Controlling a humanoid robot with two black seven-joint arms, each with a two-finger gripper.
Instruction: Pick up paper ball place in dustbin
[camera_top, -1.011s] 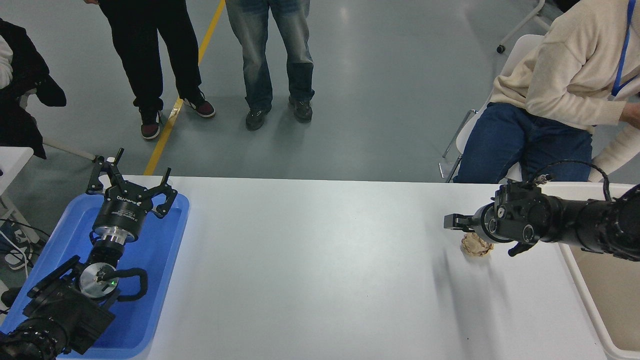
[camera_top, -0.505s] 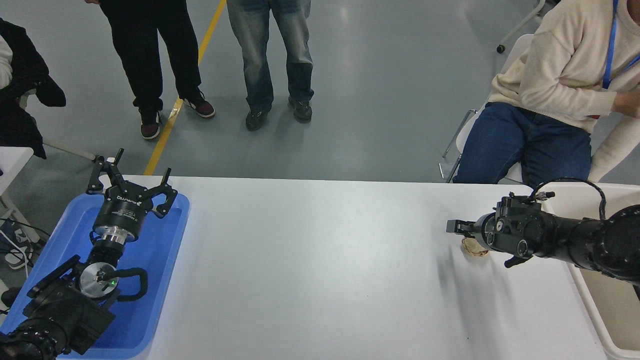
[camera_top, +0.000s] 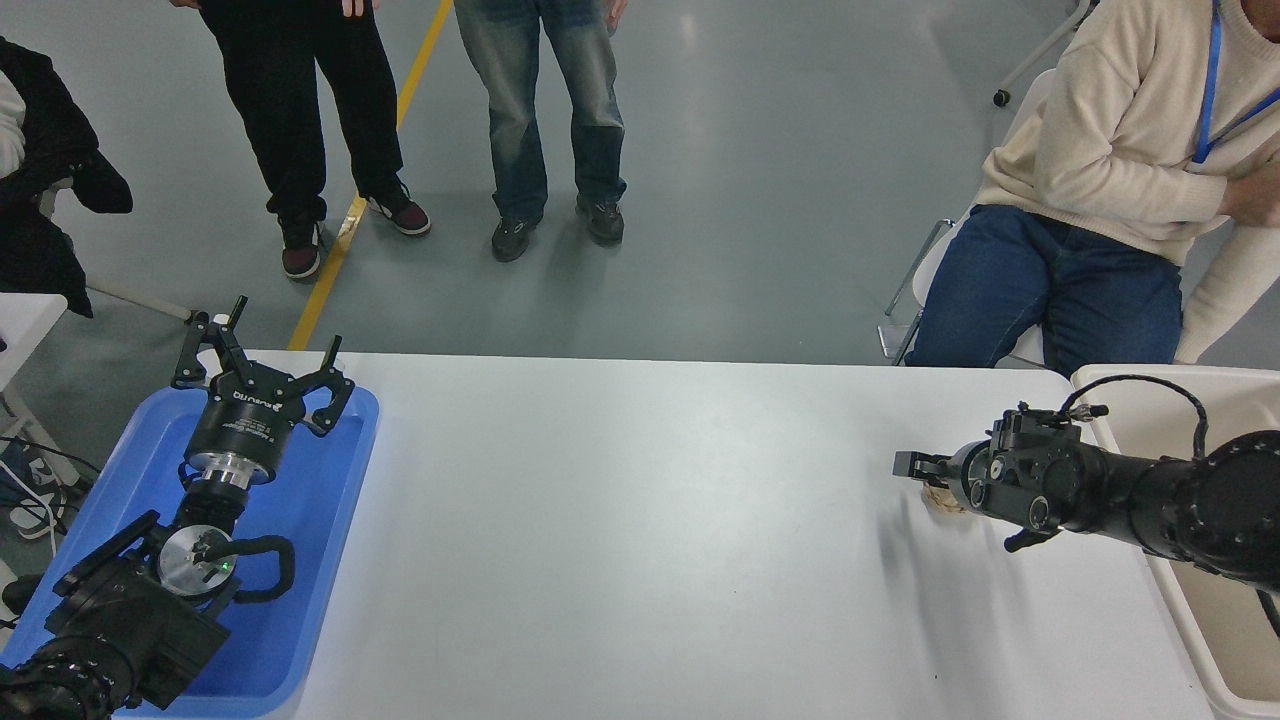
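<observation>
Only a small tan sliver of the paper ball (camera_top: 939, 498) shows on the white table at the right, tucked under the head of my right gripper (camera_top: 918, 467). That gripper comes in from the right edge, points left and sits low over the ball; its own body hides how it stands. The beige dustbin (camera_top: 1098, 380) stands at the table's right end, behind and under the right arm. My left gripper (camera_top: 262, 338) is parked open over the blue tray (camera_top: 330, 520) at the lower left, holding nothing.
A seated person in a cream sweater and jeans (camera_top: 1050, 290) is just past the table's far right corner, close to the dustbin. Two people stand on the grey floor (camera_top: 800, 180) behind the table at the upper left.
My right arm has sunk lower over the paper ball and drawn back a little to the right, so it covers more of the ball. The left arm has not moved.
</observation>
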